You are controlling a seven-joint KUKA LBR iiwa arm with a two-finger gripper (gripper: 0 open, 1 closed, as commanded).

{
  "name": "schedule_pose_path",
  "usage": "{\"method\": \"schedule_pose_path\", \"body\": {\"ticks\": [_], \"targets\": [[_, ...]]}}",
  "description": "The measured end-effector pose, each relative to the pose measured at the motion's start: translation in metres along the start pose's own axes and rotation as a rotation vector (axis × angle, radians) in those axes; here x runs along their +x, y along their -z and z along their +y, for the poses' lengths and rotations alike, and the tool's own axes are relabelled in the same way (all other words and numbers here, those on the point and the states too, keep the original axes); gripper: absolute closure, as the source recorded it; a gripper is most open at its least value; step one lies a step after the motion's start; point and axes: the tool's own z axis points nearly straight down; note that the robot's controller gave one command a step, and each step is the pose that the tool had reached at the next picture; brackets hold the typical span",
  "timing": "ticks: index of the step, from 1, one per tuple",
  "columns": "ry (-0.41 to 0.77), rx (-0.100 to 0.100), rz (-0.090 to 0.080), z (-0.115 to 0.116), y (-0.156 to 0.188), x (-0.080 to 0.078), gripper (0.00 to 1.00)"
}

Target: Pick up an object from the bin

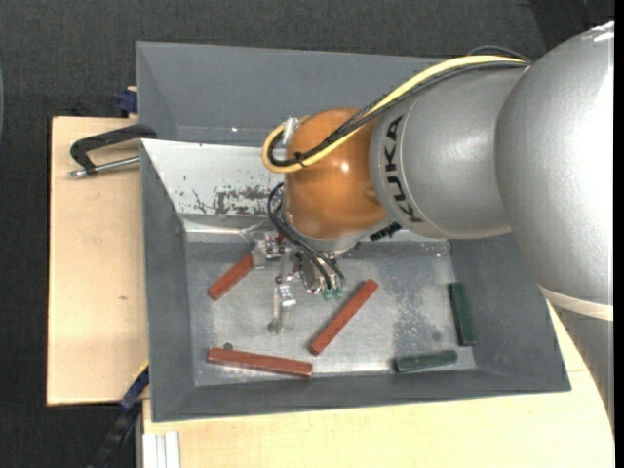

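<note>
Camera view, nearest the front wall of the bin (166,291): a long red-brown stick (259,362) lies flat, its long axis running along that wall. Further right along the same wall lies a short dark green stick (425,361), also lengthwise to it.

A step further in: a second red-brown stick (343,317) lies on a diagonal, low end toward the front, high end toward the right. Against the right wall a second dark green stick (461,313) points front to back.

Middle of the floor: the gripper (283,312) hangs tip-down over bare metal, with nothing seen in its grip. Whether the claw is released or clenched I cannot tell.

Beyond it, to the left: a shorter red-brown stick (231,278), tilted, low end to the left.

Key relation: the claw stands in the gap between the three red-brown sticks and is over none of them. The diagonal stick lies just beside it to the right, the long one near it toward the front, the short one near it to the back left. Both green sticks are well apart from it. Judgement: the diagonal stick looks the likeliest pick, calling for a small shift right and jaws set across its slanted axis.

Count: three red-brown sticks, two dark green, five things, none heaped.
</note>
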Motion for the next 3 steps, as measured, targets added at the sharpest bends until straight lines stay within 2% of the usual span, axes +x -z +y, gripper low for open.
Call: {"method": "schedule_pose_path", "body": {"ticks": [1,2,3], "targets": [[0.021,-0.005,-0.004,0.023,-0.022,-0.026,0.0],[0.296,-0.006,-0.003,0.042,-0.036,-0.039,1.0],[0.297,-0.006,-0.002,0.042,-0.036,-0.039,1.0]]}}
